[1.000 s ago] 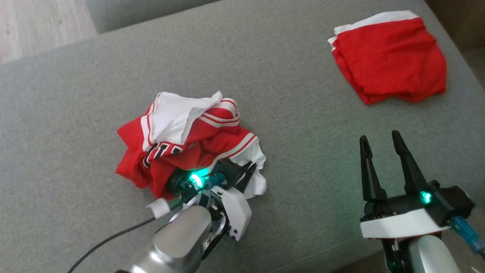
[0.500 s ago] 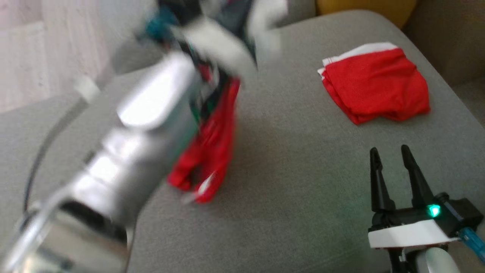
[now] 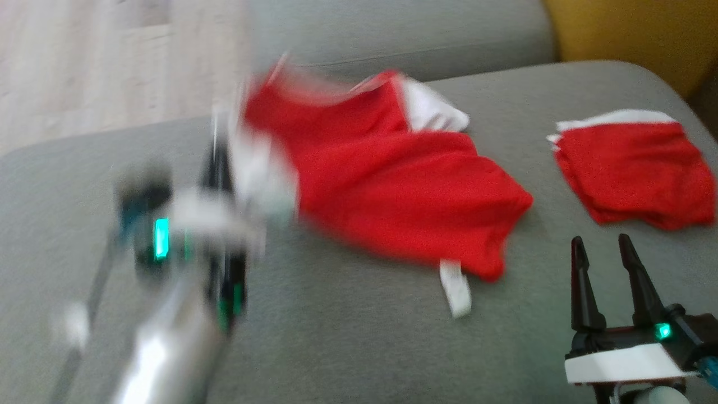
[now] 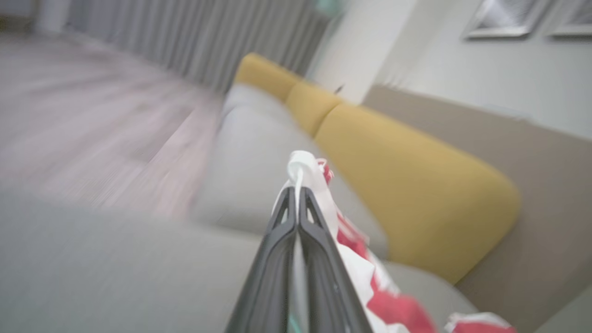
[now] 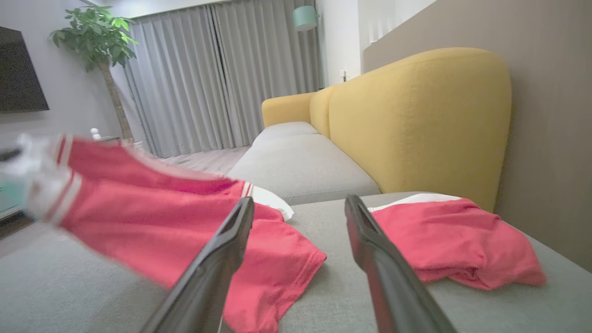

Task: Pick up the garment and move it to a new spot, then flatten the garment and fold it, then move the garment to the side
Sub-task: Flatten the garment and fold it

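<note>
A red garment (image 3: pixel 392 196) with white trim lies spread and blurred across the middle of the grey sofa seat; it shows too in the right wrist view, garment (image 5: pixel 185 231). My left gripper (image 3: pixel 221 163) is blurred at its left edge, shut on the white hem (image 4: pixel 303 173), fingers (image 4: pixel 296 222) pressed together on the cloth. My right gripper (image 3: pixel 603 247) rests at the lower right, open and empty, apart from the cloth. In its own wrist view the right gripper (image 5: pixel 299 206) frames the red garment's end and cushion beside it.
A second red and white garment (image 3: pixel 634 168) lies folded at the right of the seat (image 3: pixel 364 348), also garment (image 5: pixel 453 240). Yellow backrest cushions (image 5: pixel 416 120) rise behind. The seat's left edge meets wooden floor (image 3: pixel 84 67).
My left gripper lifted the crumpled garment, swung it up and across, and it now lies stretched out further back. The camera has tilted and shifted. The right gripper stayed open and still.
</note>
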